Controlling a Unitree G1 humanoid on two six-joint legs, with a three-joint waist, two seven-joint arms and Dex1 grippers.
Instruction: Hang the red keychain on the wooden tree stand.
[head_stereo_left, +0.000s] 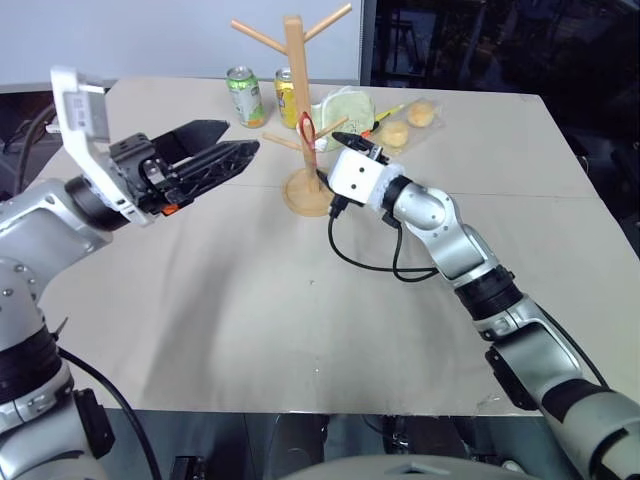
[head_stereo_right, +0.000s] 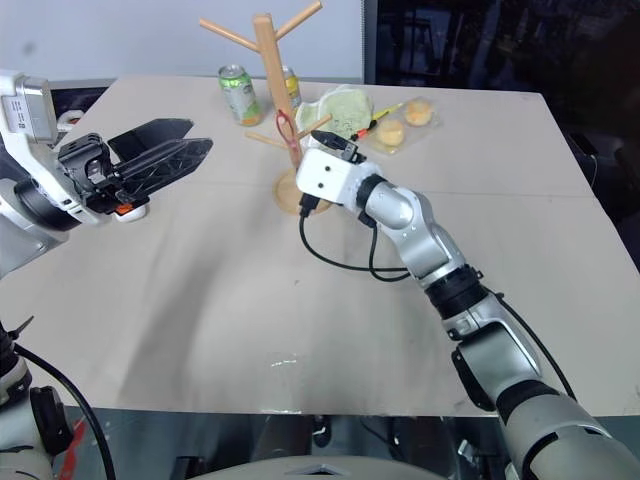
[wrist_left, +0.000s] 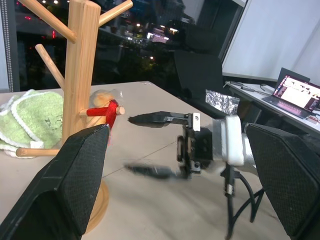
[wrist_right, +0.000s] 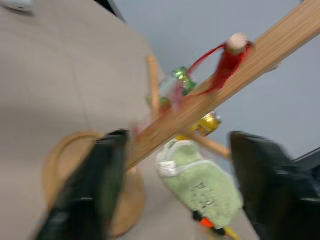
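Even, bright room light falls across the desk (head_stereo_left: 300, 330), leaving only soft shadows. The windows behind are dark, dotted with small lamp reflections. The right wrist view is smeared with motion blur, the wooden tree stand (wrist_right: 210, 95) streaked.

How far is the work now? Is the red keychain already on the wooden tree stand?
Done: the red keychain hangs over a peg of the wooden tree stand. In hand: nothing; the right gripper is open beside that peg, holding nothing. The left gripper is open, apart from the stand. Left: only drawing the right arm away.
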